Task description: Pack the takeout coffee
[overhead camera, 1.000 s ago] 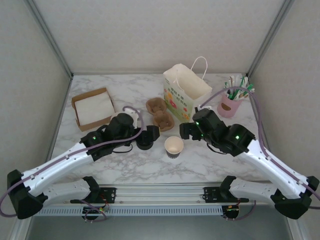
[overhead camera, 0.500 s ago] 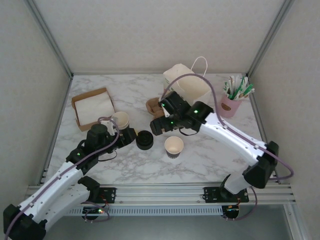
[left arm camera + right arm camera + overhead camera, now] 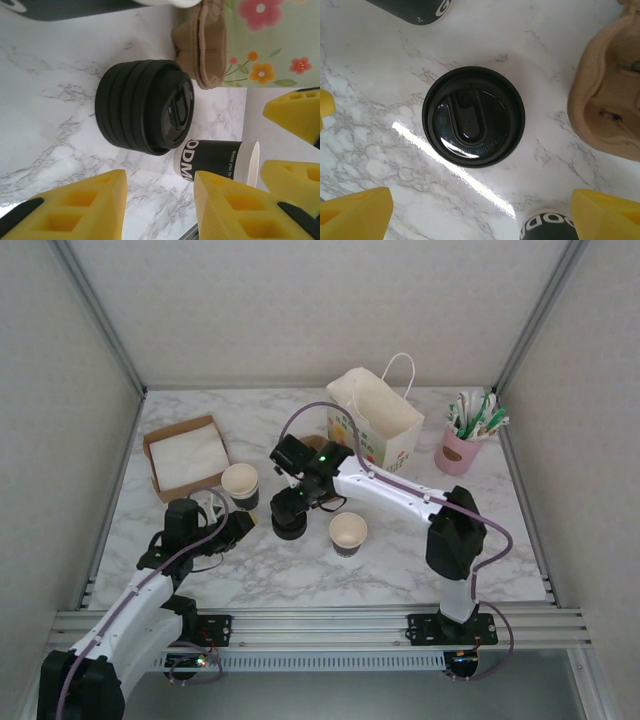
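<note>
Three small black paper cups, two of them nested, cream-white inside, stand upright and open-topped on the worktop (image 3: 400, 565). The nearer cup (image 3: 347, 533), printed with white letters, is a little right of centre. The nested pair (image 3: 241, 483) is to the left of it and further back. Which of the cups is the takeout coffee, I cannot tell. Between the single cup and the pair sits a stack of black lids (image 3: 289, 526), near both; in the right wrist view it touches neither.

The right gripper (image 3: 480, 200) hangs directly over this stack, its yellow fingers (image 3: 355, 215) spread wide and holding nothing. The left gripper (image 3: 159, 195) is low on the left side of the stack and points at it, partly open and empty.

The right arm (image 3: 400, 495) reaches across the worktop and covers most of the brown cup carrier (image 3: 607, 95), which lies just in front of the paper bag (image 3: 375, 420). The bag is white with a flower print, upright, its mouth open. To the right of it is a pink holder (image 3: 458, 452) full of sticks. At the far left is a cardboard tray (image 3: 178, 428) with white napkins (image 3: 188, 455).

The worktop is white marble with grey veins. Pale grey walls (image 3: 300, 310) in aluminium frames close three sides.
</note>
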Available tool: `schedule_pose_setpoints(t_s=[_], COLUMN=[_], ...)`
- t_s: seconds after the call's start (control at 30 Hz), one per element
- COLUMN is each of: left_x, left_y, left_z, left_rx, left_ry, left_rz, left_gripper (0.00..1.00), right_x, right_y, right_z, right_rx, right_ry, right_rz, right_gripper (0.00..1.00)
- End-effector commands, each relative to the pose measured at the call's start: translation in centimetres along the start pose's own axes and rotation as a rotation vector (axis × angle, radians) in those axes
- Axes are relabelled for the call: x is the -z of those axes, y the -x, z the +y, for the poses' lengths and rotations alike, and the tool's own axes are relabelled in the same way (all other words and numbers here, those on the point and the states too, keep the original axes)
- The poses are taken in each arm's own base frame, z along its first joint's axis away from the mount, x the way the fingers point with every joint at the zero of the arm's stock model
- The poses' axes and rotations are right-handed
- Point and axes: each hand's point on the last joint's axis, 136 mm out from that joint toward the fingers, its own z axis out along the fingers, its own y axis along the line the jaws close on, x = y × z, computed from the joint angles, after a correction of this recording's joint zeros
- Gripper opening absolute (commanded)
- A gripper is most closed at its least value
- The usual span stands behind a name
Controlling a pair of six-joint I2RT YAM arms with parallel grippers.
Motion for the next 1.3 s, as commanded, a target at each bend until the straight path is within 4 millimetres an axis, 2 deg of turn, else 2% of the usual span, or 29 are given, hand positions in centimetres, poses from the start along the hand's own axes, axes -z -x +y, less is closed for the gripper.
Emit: schedule_pose_setpoints(t_s=[0.0, 0.23, 0.47, 0.93, 1.27], left_x=[-0.1, -0.6, -1.2, -2.0, -2.2], left_y=[-0.6, -1.1, -1.0, -0.9, -0.8], left_z=[-0.6, 0.9, 1.2, 1.8, 2.1], left_rx=[-0.033, -0.008, -0.002, 0.003, 0.003], left_ry=[-0.065, -0.040, -0.039, -0.027, -0.018], left_rz=[0.035, 0.054, 0.069, 0.082, 0.082], left_gripper=[0.38, 0.34, 0.32, 0.29, 0.29], right_x=[-0.5, -2.5, -4.4, -6.0, -7.0], right_y=[0.3, 0.8, 0.4, -0.2, -0.2], right_z=[1.1, 1.9, 2.1, 0.9, 1.2], right_rx=[0.044, 0.070, 0.085, 0.060, 0.043], right_ry=[0.011, 0.001, -0.012, -0.085, -0.059], right_rz=[0.023, 0.071, 0.124, 0.189, 0.196], right_gripper=[0.92, 0.90, 0.90, 0.88, 0.90])
